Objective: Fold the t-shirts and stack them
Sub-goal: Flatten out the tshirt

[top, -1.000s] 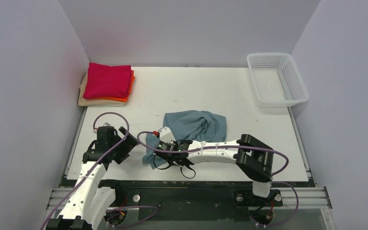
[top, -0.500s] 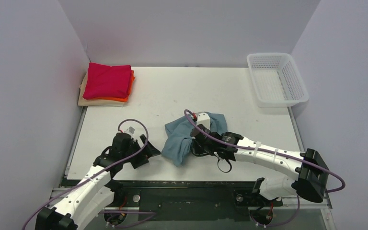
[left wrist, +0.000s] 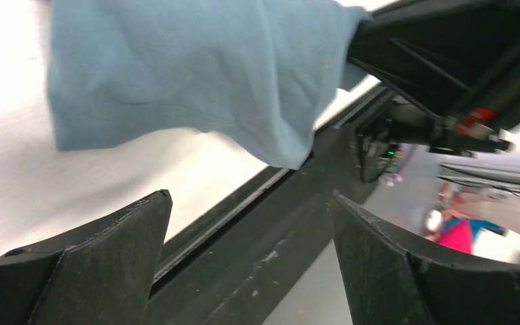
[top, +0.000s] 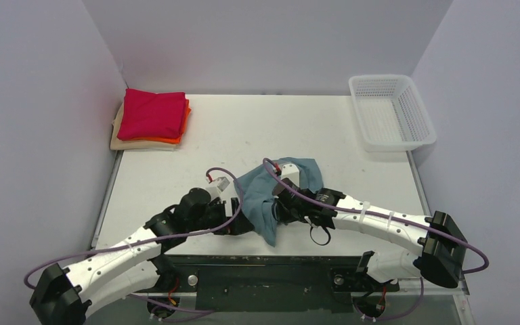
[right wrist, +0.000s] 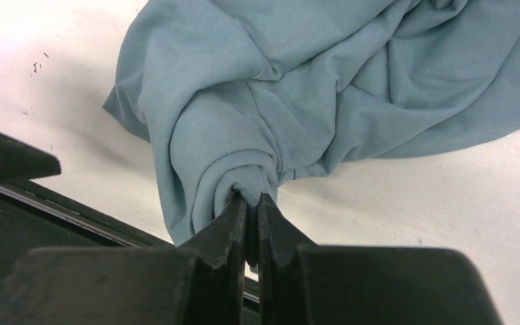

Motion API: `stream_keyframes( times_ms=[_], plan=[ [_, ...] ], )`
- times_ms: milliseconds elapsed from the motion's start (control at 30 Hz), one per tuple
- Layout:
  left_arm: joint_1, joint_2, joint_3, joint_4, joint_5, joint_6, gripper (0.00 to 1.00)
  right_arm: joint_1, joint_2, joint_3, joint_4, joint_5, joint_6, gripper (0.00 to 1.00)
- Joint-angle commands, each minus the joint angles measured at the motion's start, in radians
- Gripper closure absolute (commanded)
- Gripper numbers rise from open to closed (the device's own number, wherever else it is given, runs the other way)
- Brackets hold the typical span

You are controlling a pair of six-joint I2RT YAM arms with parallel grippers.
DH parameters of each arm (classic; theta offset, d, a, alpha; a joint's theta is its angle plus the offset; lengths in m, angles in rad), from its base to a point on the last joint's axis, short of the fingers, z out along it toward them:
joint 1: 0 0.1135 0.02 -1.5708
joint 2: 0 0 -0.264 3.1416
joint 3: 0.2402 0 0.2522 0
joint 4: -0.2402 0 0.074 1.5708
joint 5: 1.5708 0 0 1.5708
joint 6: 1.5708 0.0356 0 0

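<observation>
Now the left fingers [left wrist: 115, 250] have swung in beside the blue shirt [top: 257, 193] at the front edge of the tabletop [top: 244, 128].
They are spread wide, facing its hanging hem, while the right fingers [right wrist: 230, 230] pinch a bunched fold. This is probably a second grip for spreading it out. The stack of folded shirts [top: 150, 116] sits back-left.

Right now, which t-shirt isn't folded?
The teal-blue t-shirt, crumpled and pinched in the right tool; the red, orange and beige ones lie folded in a stack at the far left.
</observation>
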Motion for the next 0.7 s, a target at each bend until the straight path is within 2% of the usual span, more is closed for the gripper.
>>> stream_keyframes(
  times_ms=[0,133,333,500,567,633,667],
  plan=[
    [-0.059,0.121,0.091,-0.096,-0.261,0.038,0.03,-0.01,-0.023,0.012,-0.014,-0.001,0.012,1.0],
    [-0.022,0.208,0.081,-0.053,-0.321,0.041,0.03,-0.018,-0.03,-0.003,-0.023,-0.016,0.013,1.0],
    [0.021,0.334,0.054,0.187,-0.23,0.124,0.03,-0.026,-0.035,-0.016,-0.031,-0.042,0.008,1.0],
    [0.041,0.483,0.087,0.238,-0.184,0.219,0.05,-0.031,-0.038,-0.024,-0.031,-0.053,0.005,1.0],
    [0.045,0.545,0.106,0.244,-0.17,0.242,0.12,-0.033,-0.039,-0.023,-0.031,-0.058,0.003,1.0],
    [0.045,0.595,0.128,0.254,-0.139,0.259,0.24,-0.035,-0.043,-0.023,-0.034,-0.063,-0.002,1.0],
    [0.045,0.606,0.141,0.263,-0.117,0.26,0.39,-0.038,-0.044,-0.023,-0.037,-0.062,-0.001,1.0]
  ],
)
